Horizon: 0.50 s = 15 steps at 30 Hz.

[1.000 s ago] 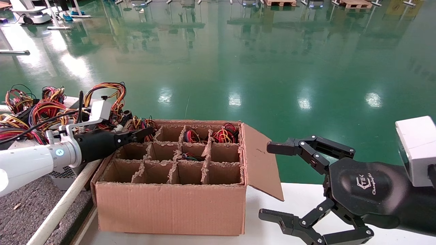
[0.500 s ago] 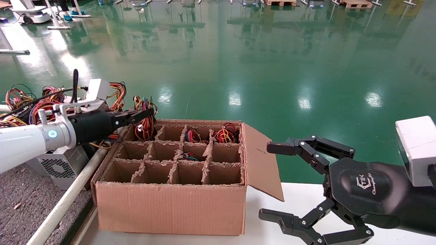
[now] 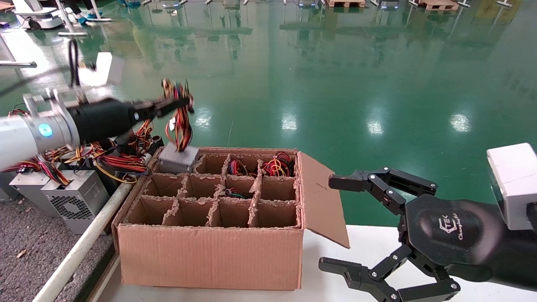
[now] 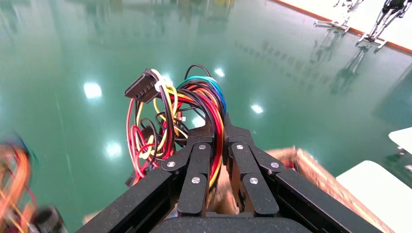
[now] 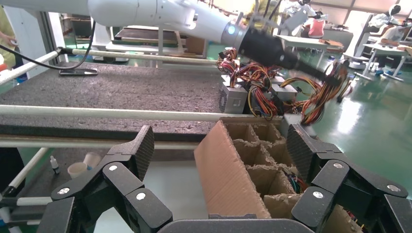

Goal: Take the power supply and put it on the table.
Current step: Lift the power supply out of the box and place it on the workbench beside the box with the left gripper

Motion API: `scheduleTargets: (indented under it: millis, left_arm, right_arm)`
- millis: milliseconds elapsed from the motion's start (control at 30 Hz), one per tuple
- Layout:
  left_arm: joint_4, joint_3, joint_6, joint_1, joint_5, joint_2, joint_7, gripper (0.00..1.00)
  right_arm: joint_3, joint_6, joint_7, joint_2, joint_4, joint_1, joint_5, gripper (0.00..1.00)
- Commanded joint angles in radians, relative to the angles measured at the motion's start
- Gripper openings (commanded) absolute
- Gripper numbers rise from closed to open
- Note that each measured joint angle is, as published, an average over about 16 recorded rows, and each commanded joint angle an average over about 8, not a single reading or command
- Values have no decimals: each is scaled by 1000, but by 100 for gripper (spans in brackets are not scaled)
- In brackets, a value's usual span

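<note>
The power supply (image 3: 178,158) is a grey metal box, its top risen just above the back-left compartment of the cardboard box (image 3: 209,251). It hangs by its bundle of red, yellow and black wires (image 3: 181,126). My left gripper (image 3: 180,102) is shut on those wires (image 4: 194,102) above the box, and its fingers (image 4: 197,160) pinch the strands (image 4: 217,131). The table (image 3: 25,239), grey and speckled, lies to the left behind a white rail (image 3: 79,251). My right gripper (image 3: 335,222) stands open over the white tabletop to the right of the box, holding nothing (image 5: 221,145).
Other grey power supplies (image 3: 69,197) with tangled wires stand at the table's far end (image 5: 233,97). Wires show in the box's back and middle compartments (image 3: 277,164). The box's right flap (image 3: 321,197) stands open toward my right gripper. Green floor lies beyond.
My left gripper has risen from the box's back-left corner with the wire bundle, drawing the grey power supply up out of its compartment. The right arm has not moved.
</note>
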Motion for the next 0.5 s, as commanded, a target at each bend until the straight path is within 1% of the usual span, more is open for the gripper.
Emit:
scheduleTargets:
  millis: [33, 500]
  left_arm:
    - [-5, -3, 2, -14, -3, -4, 8, 0]
    - [-17, -8, 59, -155, -8, -68, -16, 0]
  right_arm:
    - [0, 0, 0, 0, 0, 0, 0, 100]
    - [0, 0, 0, 0, 0, 0, 0, 100]
